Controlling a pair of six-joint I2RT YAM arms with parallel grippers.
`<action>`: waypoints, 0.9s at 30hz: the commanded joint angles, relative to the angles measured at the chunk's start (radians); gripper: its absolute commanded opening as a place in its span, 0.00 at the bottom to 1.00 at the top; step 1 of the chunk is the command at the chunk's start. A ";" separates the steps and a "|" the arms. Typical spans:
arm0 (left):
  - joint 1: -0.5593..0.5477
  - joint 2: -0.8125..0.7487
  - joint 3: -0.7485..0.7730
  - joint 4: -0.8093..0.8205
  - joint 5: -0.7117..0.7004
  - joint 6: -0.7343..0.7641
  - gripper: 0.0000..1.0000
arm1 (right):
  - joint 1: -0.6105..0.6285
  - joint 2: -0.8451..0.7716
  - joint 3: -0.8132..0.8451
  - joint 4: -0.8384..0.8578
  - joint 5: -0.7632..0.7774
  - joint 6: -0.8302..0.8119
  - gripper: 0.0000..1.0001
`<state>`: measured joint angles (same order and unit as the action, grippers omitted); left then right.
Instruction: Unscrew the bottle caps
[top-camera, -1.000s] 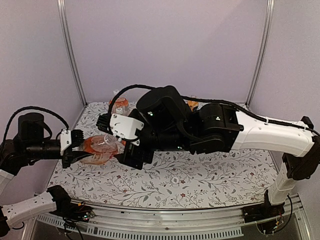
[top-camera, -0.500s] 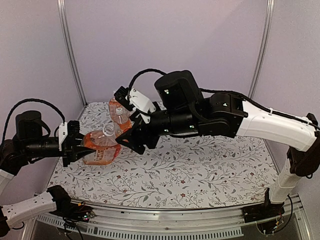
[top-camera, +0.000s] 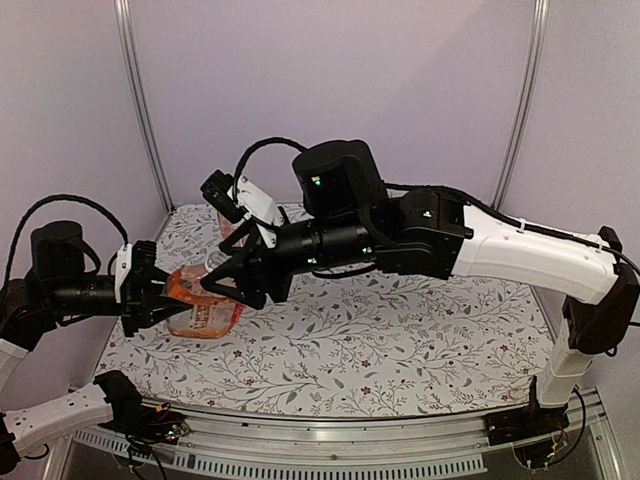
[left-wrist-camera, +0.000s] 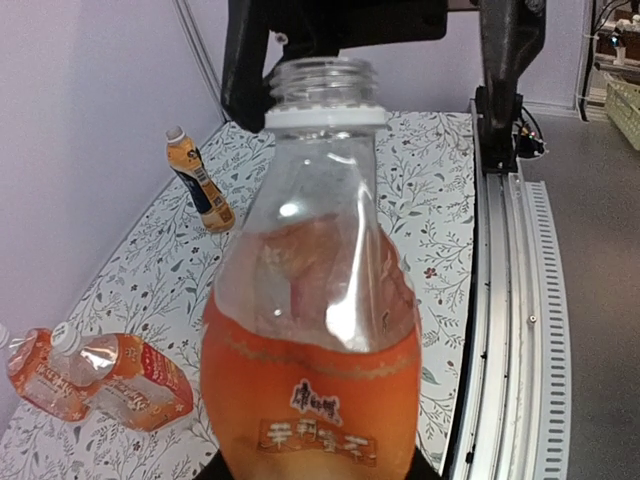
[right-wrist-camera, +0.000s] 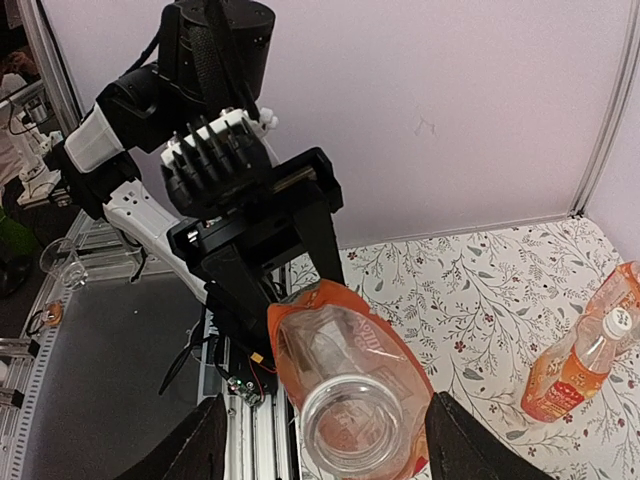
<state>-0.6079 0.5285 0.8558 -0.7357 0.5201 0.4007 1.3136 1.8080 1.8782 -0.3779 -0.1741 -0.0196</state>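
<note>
left wrist view puts the held bottle (left-wrist-camera: 320, 330) up close, and its threaded neck (left-wrist-camera: 322, 85) is bare. there is no cap on it, only a white collar ring, and the cap that belongs there is nowhere in view. white caps do sit on the others: one (left-wrist-camera: 175, 134) on the dark-labelled bottle (left-wrist-camera: 203, 190) far back on the desk (left-wrist-camera: 420, 250), and one (left-wrist-camera: 65, 340) on a red-labelled bottle (left-wrist-camera: 130, 385) standing beside another near the wall. the left hand (top-camera: 158, 297) is clamped on the held bottle's lower body, holding it raised off the desk and tipped toward the right arm. the right hand (top-camera: 225, 287) has its fingers spread to either side of the open mouth, touching nothing that i can make out. the risk, as i judge it, is not spillage. the bottle looks empty behind its orange label, soft-walled and open, so a squeeze on the neck, a push against the left grip or more tilt would slop no drink onto the desk. closing there would find no cap to turn.
</note>
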 joint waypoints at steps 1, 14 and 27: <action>0.010 -0.005 0.022 0.021 0.054 -0.015 0.02 | 0.000 0.034 0.038 0.008 -0.026 0.000 0.67; 0.016 -0.005 0.031 -0.006 0.116 -0.021 0.17 | -0.004 0.035 0.029 0.006 -0.085 0.014 0.00; 0.130 -0.174 -0.198 0.214 -0.208 -0.288 1.00 | -0.140 -0.207 -0.216 -0.308 0.618 0.254 0.00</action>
<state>-0.5388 0.4099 0.7513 -0.6308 0.4465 0.2573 1.2514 1.7229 1.7435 -0.5182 0.0826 0.1070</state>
